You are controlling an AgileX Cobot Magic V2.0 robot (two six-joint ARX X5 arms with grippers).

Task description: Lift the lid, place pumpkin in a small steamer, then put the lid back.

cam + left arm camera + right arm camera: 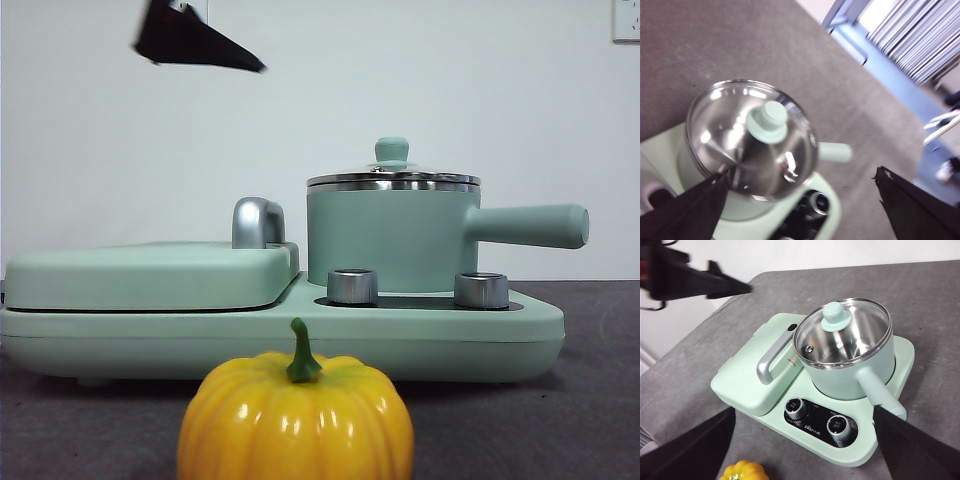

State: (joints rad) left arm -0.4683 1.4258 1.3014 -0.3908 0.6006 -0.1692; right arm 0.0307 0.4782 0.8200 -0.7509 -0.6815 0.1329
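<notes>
The round glass lid with its steel rim (751,140) sits on the mint-green small steamer pot (390,240), and looks rigid, breakable and slick, so its small mint knob (768,121) is the likely hold. The left gripper (800,200) hovers above it, jaws spread and empty; the right gripper (805,450), also spread, hangs farther back. Only the front and right wrist views show the glossy yellow ribbed pumpkin (296,420) on the grey table before the cooker.
</notes>
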